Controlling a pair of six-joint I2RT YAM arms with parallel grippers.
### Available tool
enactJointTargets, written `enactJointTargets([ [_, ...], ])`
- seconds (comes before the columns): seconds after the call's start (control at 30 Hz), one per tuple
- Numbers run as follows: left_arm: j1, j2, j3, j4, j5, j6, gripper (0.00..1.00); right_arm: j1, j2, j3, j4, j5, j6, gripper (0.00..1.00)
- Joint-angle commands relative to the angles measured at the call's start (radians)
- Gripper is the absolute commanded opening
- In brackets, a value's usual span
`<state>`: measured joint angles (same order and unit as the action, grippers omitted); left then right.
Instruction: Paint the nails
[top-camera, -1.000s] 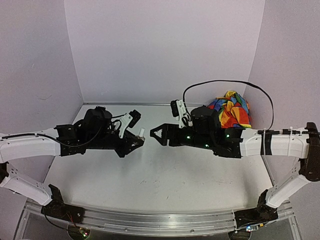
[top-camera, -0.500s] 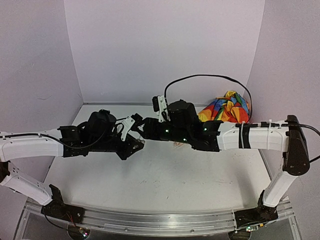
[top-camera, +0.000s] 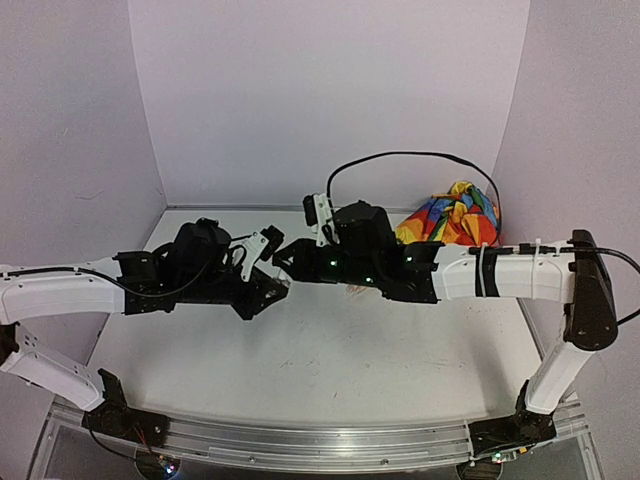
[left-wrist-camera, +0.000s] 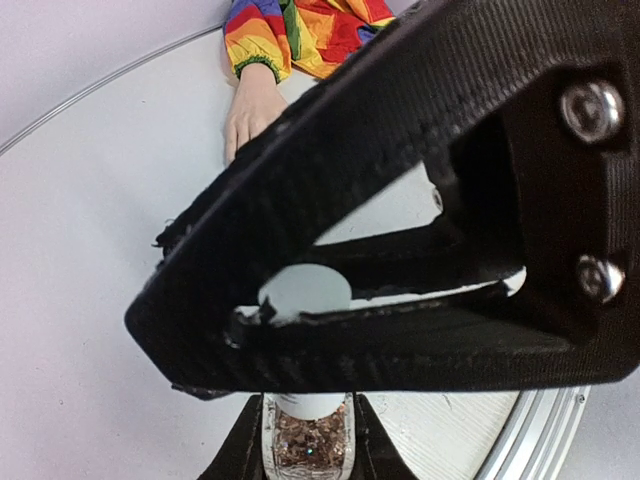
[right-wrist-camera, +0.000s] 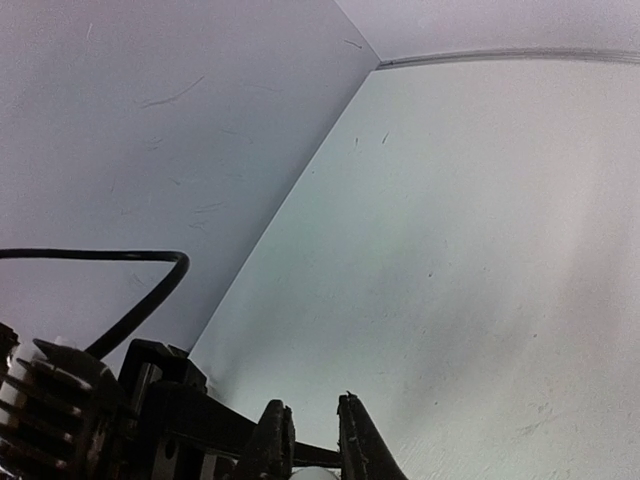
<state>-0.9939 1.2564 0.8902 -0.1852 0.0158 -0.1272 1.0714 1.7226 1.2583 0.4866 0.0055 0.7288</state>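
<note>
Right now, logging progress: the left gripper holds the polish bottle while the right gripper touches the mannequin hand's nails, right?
No: the left wrist view shows the right gripper closed on the polish bottle's white cap; the mannequin hand lies apart, untouched.

The nails (left-wrist-camera: 231, 150) tip a small peach hand (left-wrist-camera: 252, 105) lying flat on the table (left-wrist-camera: 100, 250), fingers together, pointing away from its rainbow sleeve (left-wrist-camera: 300, 25). They are too tiny to tell any polish.
</note>
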Motion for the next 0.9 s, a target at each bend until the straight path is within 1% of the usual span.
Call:
enactJointTargets([
  [0.0,-0.002,-0.055,0.059,0.038,0.086,-0.003,0.00,0.003,-0.039,-0.005,0.052,-0.039,-0.037,0.05],
  [0.03,-0.002,-0.062,0.058,0.041,0.116,0.005,0.00,0.001,-0.049,-0.012,0.058,-0.051,-0.052,0.00],
  [0.07,0.000,-0.075,0.055,0.046,0.157,0.017,0.00,0.000,-0.058,-0.022,0.065,-0.072,-0.075,0.00],
  [0.1,0.005,-0.090,0.048,0.058,0.215,0.034,0.00,-0.002,-0.072,-0.038,0.089,-0.128,-0.116,0.00],
  [0.13,0.015,-0.111,0.035,0.077,0.328,0.056,0.00,-0.005,-0.089,-0.065,0.134,-0.237,-0.219,0.00],
  [0.17,0.028,-0.137,0.015,0.105,0.507,0.090,0.00,-0.007,-0.114,-0.119,0.226,-0.419,-0.308,0.00],
  [0.2,0.035,-0.168,-0.013,0.148,0.694,0.147,0.00,-0.007,-0.145,-0.187,0.344,-0.669,-0.367,0.00],
  [0.23,0.037,-0.205,-0.049,0.209,0.871,0.173,0.00,-0.006,-0.176,-0.268,0.570,-0.863,-0.344,0.00],
  [0.27,0.037,-0.235,-0.085,0.293,0.973,0.159,0.00,-0.008,-0.202,-0.330,0.712,-0.956,-0.275,0.00],
  [0.3,0.037,-0.256,-0.109,0.350,1.017,0.140,0.00,-0.007,-0.210,-0.338,0.727,-0.989,-0.241,0.00],
  [0.33,0.037,-0.264,-0.109,0.365,1.015,0.136,0.00,-0.005,-0.202,-0.317,0.707,-1.014,-0.229,0.00],
  [0.37,0.037,-0.259,-0.107,0.366,0.993,0.108,0.00,-0.004,-0.194,-0.307,0.698,-1.010,-0.218,0.00],
  [0.47,0.038,-0.224,-0.108,0.366,0.903,0.102,0.00,0.002,-0.200,-0.308,0.654,-0.883,-0.240,0.00],
  [0.53,0.037,-0.195,-0.097,0.364,0.812,0.079,0.00,0.002,-0.215,-0.288,0.574,-0.786,-0.266,0.00],
  [0.57,0.037,-0.187,-0.090,0.357,0.756,0.071,0.00,0.002,-0.224,-0.274,0.529,-0.728,-0.276,0.03],
  [0.67,0.037,-0.186,-0.096,0.337,0.595,0.084,0.00,0.003,-0.267,-0.212,0.312,-0.478,-0.308,0.50],
  [0.7,0.037,-0.188,-0.100,0.329,0.529,0.088,0.00,0.004,-0.278,-0.191,0.236,-0.379,-0.309,0.63],
  [0.73,0.037,-0.191,-0.104,0.315,0.470,0.100,0.00,0.003,-0.286,-0.176,0.175,-0.285,-0.293,0.71],
  [0.77,0.036,-0.191,-0.104,0.301,0.401,0.115,0.00,0.002,-0.294,-0.160,0.114,-0.198,-0.270,0.77],
  [0.8,0.037,-0.190,-0.103,0.283,0.338,0.119,0.00,0.003,-0.300,-0.149,0.062,-0.118,-0.242,0.80],
  [0.87,0.035,-0.184,-0.097,0.255,0.205,0.118,0.00,0.002,-0.306,-0.144,-0.004,-0.015,-0.181,0.81],
])
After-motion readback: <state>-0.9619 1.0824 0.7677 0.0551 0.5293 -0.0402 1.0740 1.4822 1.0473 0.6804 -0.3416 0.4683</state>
